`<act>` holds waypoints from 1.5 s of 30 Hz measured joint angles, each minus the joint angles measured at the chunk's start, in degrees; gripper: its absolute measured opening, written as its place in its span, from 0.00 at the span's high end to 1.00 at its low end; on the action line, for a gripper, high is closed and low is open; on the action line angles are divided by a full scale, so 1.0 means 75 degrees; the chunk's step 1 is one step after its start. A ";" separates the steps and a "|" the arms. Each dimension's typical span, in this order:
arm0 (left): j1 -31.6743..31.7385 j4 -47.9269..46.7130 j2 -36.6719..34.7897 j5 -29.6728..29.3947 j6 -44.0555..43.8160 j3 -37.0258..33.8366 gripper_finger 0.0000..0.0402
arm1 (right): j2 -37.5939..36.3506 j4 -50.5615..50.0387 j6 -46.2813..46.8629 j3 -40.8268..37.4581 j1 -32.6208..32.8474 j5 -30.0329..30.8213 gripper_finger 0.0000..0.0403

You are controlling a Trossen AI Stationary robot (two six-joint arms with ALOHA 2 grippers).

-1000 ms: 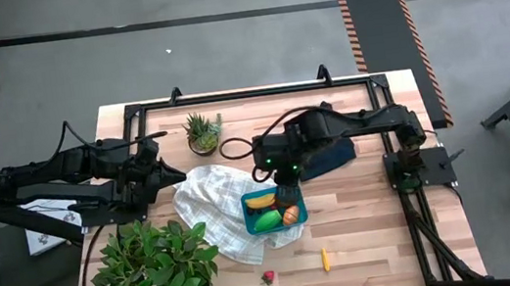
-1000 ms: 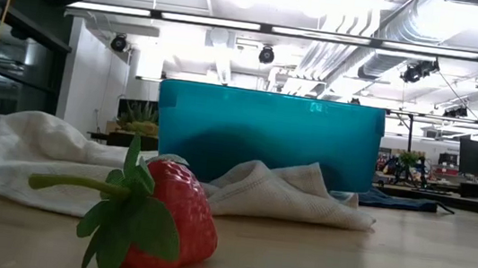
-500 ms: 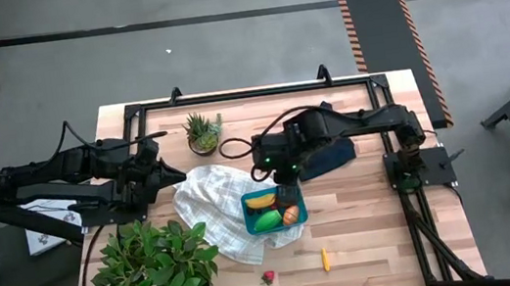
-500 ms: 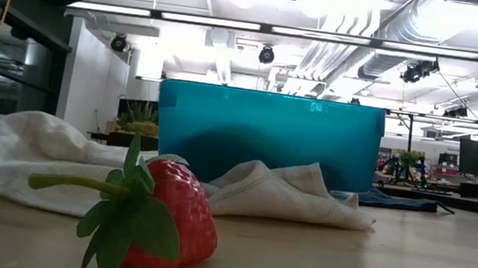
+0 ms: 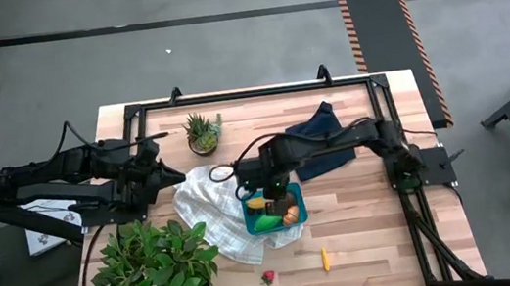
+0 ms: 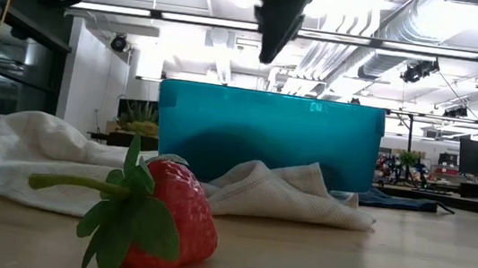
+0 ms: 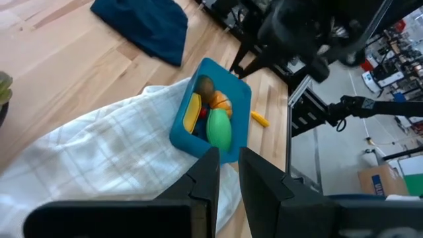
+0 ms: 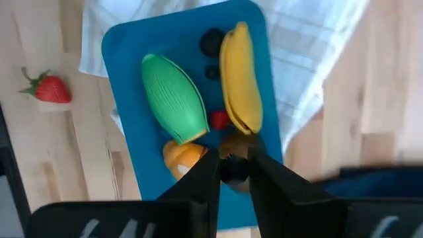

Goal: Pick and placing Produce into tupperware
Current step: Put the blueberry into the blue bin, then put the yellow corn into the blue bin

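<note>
Where the right gripper [image 8: 232, 170] hangs over the teal tupperware [image 5: 275, 209], its two dark, matte fingers are seen clamped on a small dark round piece directly above the box's contents. Inside the smooth, round-cornered plastic box a glossy yellow banana [image 8: 240, 78] is laid lengthwise beside a ribbed green fruit [image 8: 173, 99] of pointed oval shape, with a small red piece [image 8: 220, 119] between them, an orange wedge [image 8: 182, 157] next to the gripper's fingers, and two dark berries [image 8: 212, 41] toward one end. The box is set on a crumpled white cloth [image 5: 210, 211] woven with a faint check pattern, which is spread over the pale, striped wooden table [image 5: 365, 227]. A red strawberry [image 6: 166, 216] with a green leafy cap and stem is left on the bare wood toward the near edge, well apart from the box, and a tiny yellow piece lies well to its right. A dark navy cloth [image 5: 323, 146] is bunched beyond the right arm, a small spiky succulent [image 5: 201, 132] in a round pot stands near the far edge, and a big leafy plant [image 5: 149, 266] fills the near left corner. The left gripper [image 7: 226, 173] is held at the table's left side with its fingers drawn together on nothing. No readable writing is seen on any object.
</note>
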 joint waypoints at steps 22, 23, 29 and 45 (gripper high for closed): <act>0.0003 -0.0338 -0.0001 0.0000 0.0061 0.0003 0.88 | 0.0521 0.0762 0.0144 -0.0006 0.0068 -0.0753 0.86; 0.0002 -0.0342 -0.0001 0.0002 0.0061 0.0003 0.88 | 0.0519 0.0792 0.0162 -0.0006 0.0065 -0.0772 0.86; 0.0000 -0.0457 -0.0003 0.0026 0.0064 0.0003 0.88 | 0.0506 0.0862 0.0195 -0.0006 0.0062 -0.0814 0.82; 0.0000 -0.0725 0.0000 0.0026 0.0064 0.0003 0.88 | 0.0204 0.1630 0.0550 -0.0006 0.0081 -0.0173 0.72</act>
